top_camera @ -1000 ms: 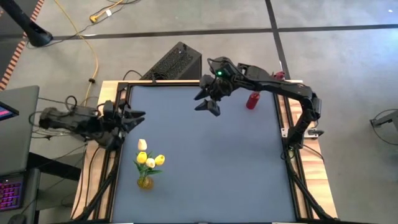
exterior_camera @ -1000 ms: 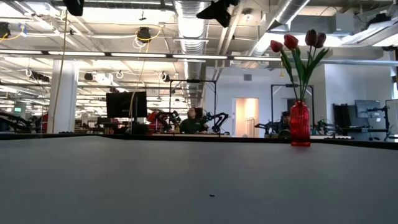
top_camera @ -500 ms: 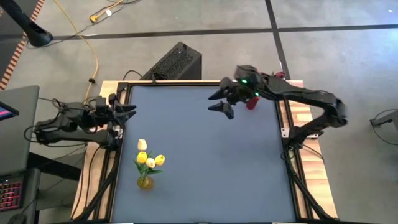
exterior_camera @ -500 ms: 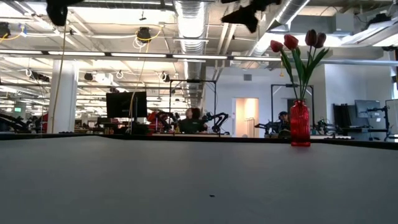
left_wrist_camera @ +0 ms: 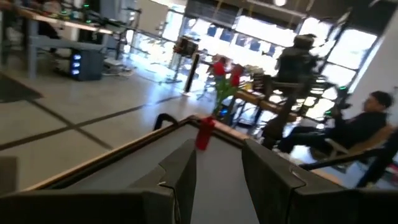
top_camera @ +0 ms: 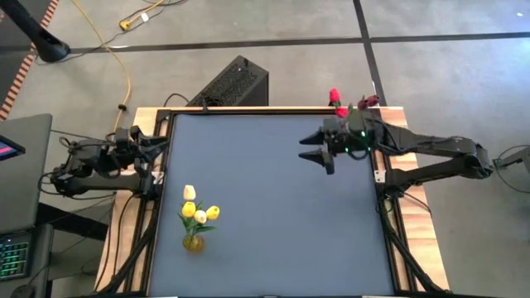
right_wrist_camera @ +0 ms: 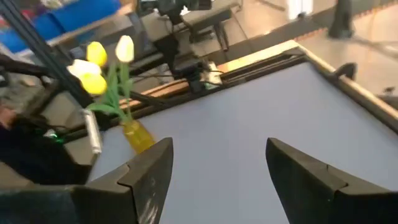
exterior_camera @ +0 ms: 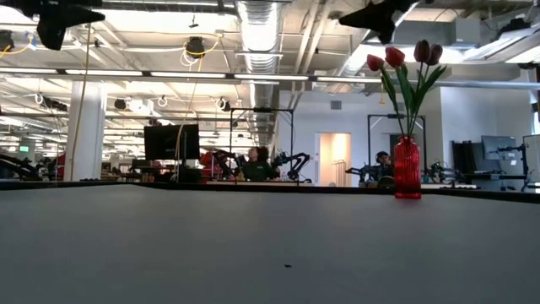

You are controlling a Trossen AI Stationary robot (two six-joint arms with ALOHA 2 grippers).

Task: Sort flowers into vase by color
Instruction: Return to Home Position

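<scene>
My left gripper sits over the left edge of the blue-grey table, its fingers spread with nothing between them. My right gripper hangs above the table near its right edge, fingers likewise parted and empty. The slim yellow and white artificial tulips stand in a small yellow vase near the left edge. The red and dark red tulips stand in a red glass vase at the far right corner.
</scene>
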